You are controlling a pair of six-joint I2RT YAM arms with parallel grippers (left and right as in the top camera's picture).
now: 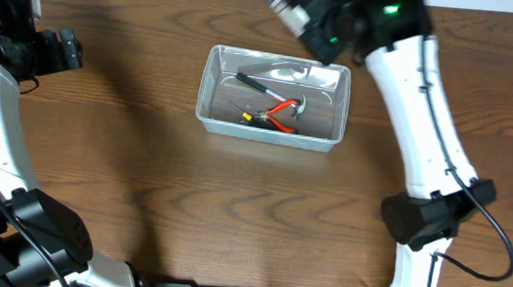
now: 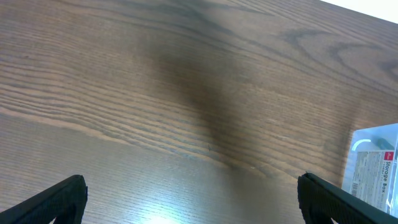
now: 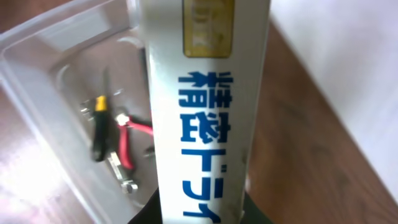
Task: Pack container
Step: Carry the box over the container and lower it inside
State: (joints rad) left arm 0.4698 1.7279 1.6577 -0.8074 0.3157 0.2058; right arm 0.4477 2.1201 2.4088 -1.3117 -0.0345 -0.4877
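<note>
The clear container (image 1: 266,137) stands mid-table. Inside it lie red-handled pliers (image 1: 285,114), a black-handled hammer (image 1: 261,86) and a small yellow-and-black tool (image 1: 251,116). My right gripper (image 1: 294,14) hovers above the container's far right corner, shut on a white box with blue lettering (image 3: 199,112). The right wrist view shows the container (image 3: 37,74), the pliers (image 3: 127,140) and the yellow-and-black tool (image 3: 99,127) below the box, with my right gripper (image 3: 199,214) round the box's lower end. My left gripper (image 1: 73,51) is open and empty at the far left, well away from the container.
The left wrist view shows bare wooden table between my left gripper's wide-apart fingers (image 2: 193,199), and a clear plastic edge with a "Storage Box" label (image 2: 373,165) at the right. The table's far edge runs just behind the container.
</note>
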